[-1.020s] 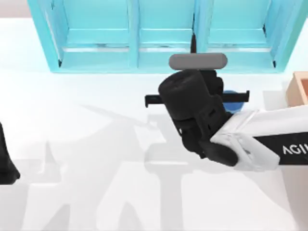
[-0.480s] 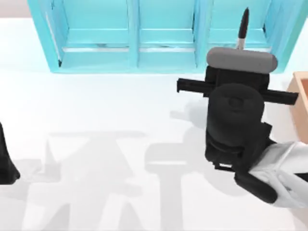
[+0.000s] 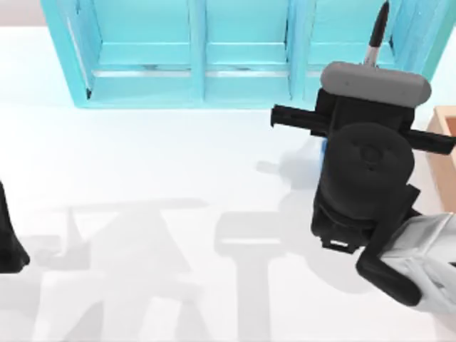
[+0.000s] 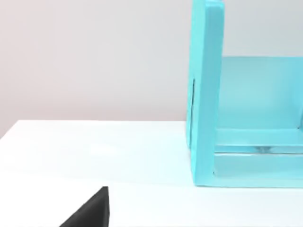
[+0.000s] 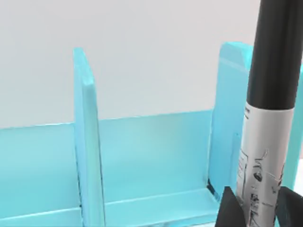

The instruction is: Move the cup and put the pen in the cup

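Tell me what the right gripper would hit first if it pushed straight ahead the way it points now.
Most likely the turquoise shelf unit: the right gripper, shut on the pen, faces its open right-hand compartment. The pen would probably reach the back panel first, though depth is unclear.

The pen [image 5: 270, 118] stands upright between the right gripper's [image 5: 258, 210] dark fingers [image 5: 229, 210], black cap up. Behind it is a turquoise shelf [image 5: 151, 156] with upright dividers.

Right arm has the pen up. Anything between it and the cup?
Cannot settle it: the right gripper holds the pen upright near the blue shelf, and its wrist covers the spot beneath, where just a sliver of blue, possibly the cup, peeks out. No obstacle visible around it. Left arm parked at the table's left edge.
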You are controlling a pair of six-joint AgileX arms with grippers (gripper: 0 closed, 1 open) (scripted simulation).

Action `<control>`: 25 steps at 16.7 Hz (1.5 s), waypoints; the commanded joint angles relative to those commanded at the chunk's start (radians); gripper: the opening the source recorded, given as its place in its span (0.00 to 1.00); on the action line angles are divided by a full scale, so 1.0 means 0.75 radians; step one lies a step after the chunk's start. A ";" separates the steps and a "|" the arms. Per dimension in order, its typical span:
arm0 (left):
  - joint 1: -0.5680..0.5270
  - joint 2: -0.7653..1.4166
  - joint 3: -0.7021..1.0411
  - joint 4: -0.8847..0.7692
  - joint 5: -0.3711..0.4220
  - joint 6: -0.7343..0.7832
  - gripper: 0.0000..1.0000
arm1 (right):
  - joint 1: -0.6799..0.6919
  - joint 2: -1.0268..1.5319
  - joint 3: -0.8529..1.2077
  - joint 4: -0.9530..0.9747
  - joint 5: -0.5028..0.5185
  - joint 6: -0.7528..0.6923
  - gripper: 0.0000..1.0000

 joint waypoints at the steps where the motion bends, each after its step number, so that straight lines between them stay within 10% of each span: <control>1: 0.000 0.000 0.000 0.000 0.000 0.000 1.00 | -0.007 0.006 0.004 -0.002 -0.002 0.003 0.00; 15: 0.000 0.000 0.000 0.000 0.000 0.000 1.00 | -0.154 0.159 0.072 0.083 -0.151 0.007 0.00; 25: 0.000 0.000 0.000 0.000 0.000 0.000 1.00 | -0.154 0.159 0.072 0.083 -0.151 0.007 0.75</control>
